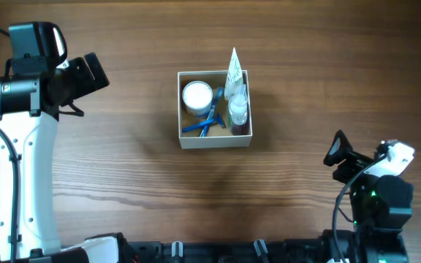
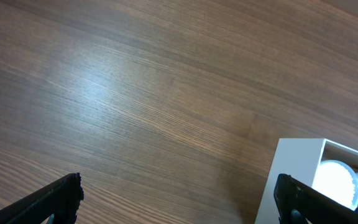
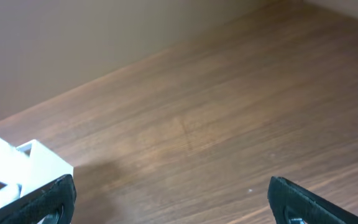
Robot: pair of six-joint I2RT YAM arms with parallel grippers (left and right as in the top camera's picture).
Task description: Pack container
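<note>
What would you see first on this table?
The white container in the middle of the table, stuffed with a round white-lidded jar, a tall tube and a blue tool. The left gripper and right gripper sit open, far off to each side.

Two arms, white and black.
The left arm [image 1: 26,183] has a long white link topped by rounded black joint housings, with a thin black cable [image 1: 12,197] running along it. The right arm [image 1: 380,206] is mostly black, with a white cap [image 1: 399,153] and small green lights [image 1: 372,195]. The fingers [image 2: 53,202] are matte black.
</note>
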